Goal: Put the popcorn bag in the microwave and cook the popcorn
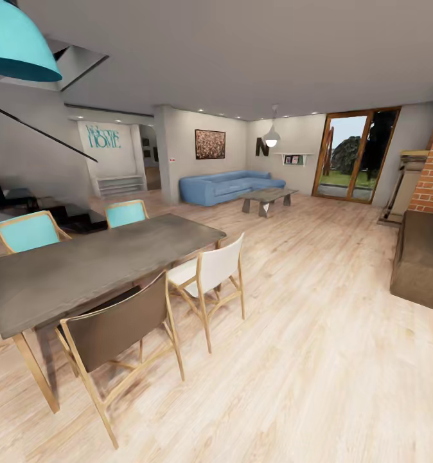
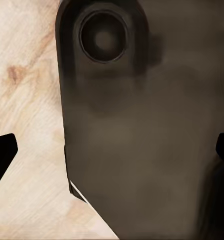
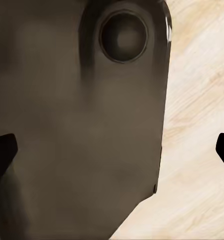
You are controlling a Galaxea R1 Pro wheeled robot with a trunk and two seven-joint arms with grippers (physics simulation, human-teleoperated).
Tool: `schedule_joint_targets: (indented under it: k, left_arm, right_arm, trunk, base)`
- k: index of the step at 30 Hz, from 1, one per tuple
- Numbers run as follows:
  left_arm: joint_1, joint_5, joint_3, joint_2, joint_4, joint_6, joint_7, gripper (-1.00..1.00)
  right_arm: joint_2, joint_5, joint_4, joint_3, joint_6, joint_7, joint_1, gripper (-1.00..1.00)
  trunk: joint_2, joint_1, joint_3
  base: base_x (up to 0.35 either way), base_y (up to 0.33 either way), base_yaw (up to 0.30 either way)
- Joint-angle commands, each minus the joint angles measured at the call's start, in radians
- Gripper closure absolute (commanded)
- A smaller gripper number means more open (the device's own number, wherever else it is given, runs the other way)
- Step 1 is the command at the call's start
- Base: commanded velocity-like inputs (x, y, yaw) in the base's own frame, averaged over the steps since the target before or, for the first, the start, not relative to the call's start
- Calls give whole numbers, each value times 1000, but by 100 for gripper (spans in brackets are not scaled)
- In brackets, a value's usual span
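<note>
I am in a living and dining room; the popcorn bag, the popcorn, the microwave and the countertop are out of view. In the left wrist view my left gripper (image 2: 112, 155) is open, its black fingertips (image 2: 3, 152) far apart at the picture's edges, over a dark part of my own body (image 2: 141, 150) and the wooden floor (image 2: 27, 100). My right gripper (image 3: 112, 150) is open the same way, its fingertips (image 3: 3, 150) wide apart above the dark body (image 3: 82, 130) and floor (image 3: 196, 125). Nothing is between either pair of fingers.
A grey dining table (image 1: 94, 263) with a brown chair (image 1: 117, 341), a white chair (image 1: 213, 273) and two teal chairs (image 1: 30, 230) stands at the left. A brown bench (image 1: 422, 260) is by the brick wall at right. A blue sofa (image 1: 226, 186) and coffee table (image 1: 268, 198) lie far ahead across wooden floor (image 1: 306, 334).
</note>
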Motion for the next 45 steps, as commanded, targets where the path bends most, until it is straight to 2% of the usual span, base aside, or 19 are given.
schedule_joint_targets:
  k: [1, 5, 15, 19, 45]
  left_arm:
    - [-6, -2, 1, -6, -6, -3, -2, -100]
    - [-29, -2, 1, -17, -23, -3, -2, -100]
    - [-41, -2, 2, -20, -25, -3, -2, -100]
    - [-41, -2, 2, -20, -25, -3, -2, -100]
    - [-42, -2, 2, -20, -25, -3, -2, -100]
  right_arm:
    - [-6, -6, -6, 1, -6, 6, 2, -100]
    - [-19, -10, -28, 0, -25, 6, 2, -100]
    - [-14, -9, -85, -3, -78, -3, 1, -100]
    - [-14, -9, -107, -3, -78, -3, 1, -100]
    - [-13, -9, -107, -3, -78, -3, 1, -100]
  trunk:
    - [0, 0, 0]
    - [0, 0, 0]
    - [0, 0, 0]
    - [0, 0, 0]
    - [0, 0, 0]
  base:
    - [0, 0, 0]
    - [0, 0, 0]
    - [0, 0, 185]
    - [0, 0, 285]
    - [0, 0, 285]
